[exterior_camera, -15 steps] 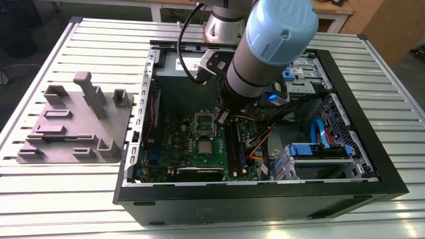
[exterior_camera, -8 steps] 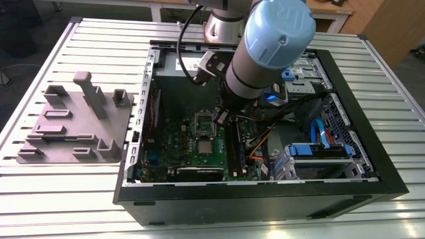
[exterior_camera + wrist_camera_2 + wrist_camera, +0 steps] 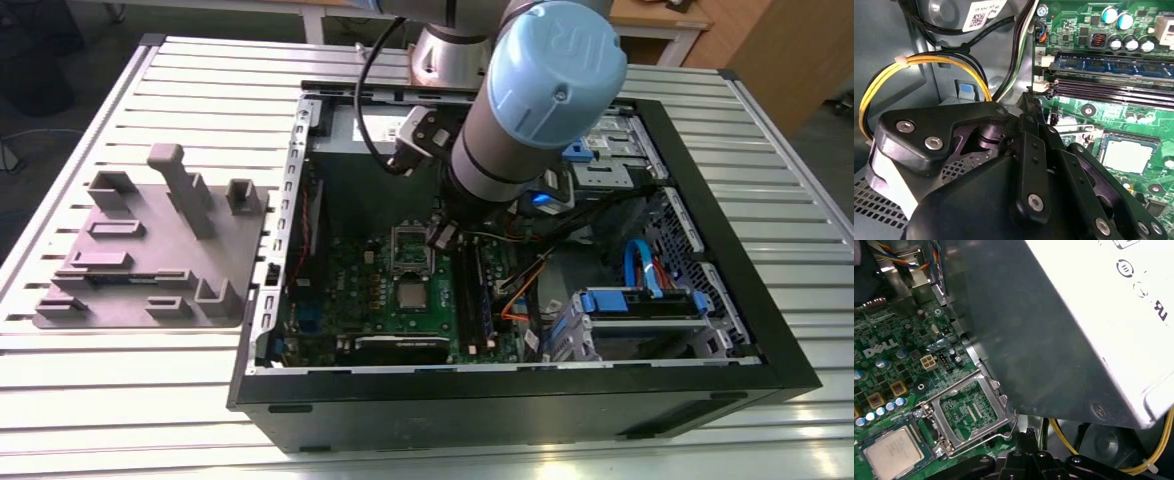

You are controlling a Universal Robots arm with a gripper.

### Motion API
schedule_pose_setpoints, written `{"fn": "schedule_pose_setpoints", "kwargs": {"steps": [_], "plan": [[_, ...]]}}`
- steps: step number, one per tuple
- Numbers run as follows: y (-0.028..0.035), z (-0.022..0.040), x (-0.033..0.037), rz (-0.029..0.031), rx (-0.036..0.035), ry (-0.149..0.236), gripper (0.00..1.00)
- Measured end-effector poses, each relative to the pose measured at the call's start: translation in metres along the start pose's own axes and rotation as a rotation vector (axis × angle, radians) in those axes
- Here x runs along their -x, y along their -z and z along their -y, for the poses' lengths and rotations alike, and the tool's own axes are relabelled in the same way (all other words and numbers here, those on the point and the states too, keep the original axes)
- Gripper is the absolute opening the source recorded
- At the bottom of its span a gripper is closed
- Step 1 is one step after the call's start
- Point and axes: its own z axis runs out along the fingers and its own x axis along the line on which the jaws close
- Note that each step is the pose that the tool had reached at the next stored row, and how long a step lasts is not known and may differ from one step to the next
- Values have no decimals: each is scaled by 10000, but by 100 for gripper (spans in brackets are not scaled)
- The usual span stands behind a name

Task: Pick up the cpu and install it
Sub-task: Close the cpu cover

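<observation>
The cpu (image 3: pixel 412 296) lies flat in its socket on the green motherboard (image 3: pixel 360 290), silver top up, inside the open computer case (image 3: pixel 747 330). The gripper (image 3: pixel 445 236) hangs near it, beside the raised socket frame (image 3: pixel 966 412); its fingers look drawn together on nothing. In both wrist views the cpu (image 3: pixel 1126 154) (image 3: pixel 894 454) sits apart from the fingertips. The first wrist view shows white lettering printed on the board and the grey power supply (image 3: pixel 1064 320) close overhead; the second wrist view shows yellow cables (image 3: pixel 919 65).
</observation>
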Motion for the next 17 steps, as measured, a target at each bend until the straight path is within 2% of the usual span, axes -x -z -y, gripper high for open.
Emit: {"fn": "schedule_pose_setpoints", "kwargs": {"steps": [3, 7, 9, 11, 13, 17], "plan": [[-30, -7, -6, 51, 30, 3, 10], [-39, -17, -11, 31, 22, 7, 10], [-38, -19, -11, -35, -18, 0, 10], [-38, -20, -9, -151, -76, -13, 10], [-33, -23, -7, -181, -62, -24, 10], [-10, -34, 2, -198, -32, -35, 10]]}}
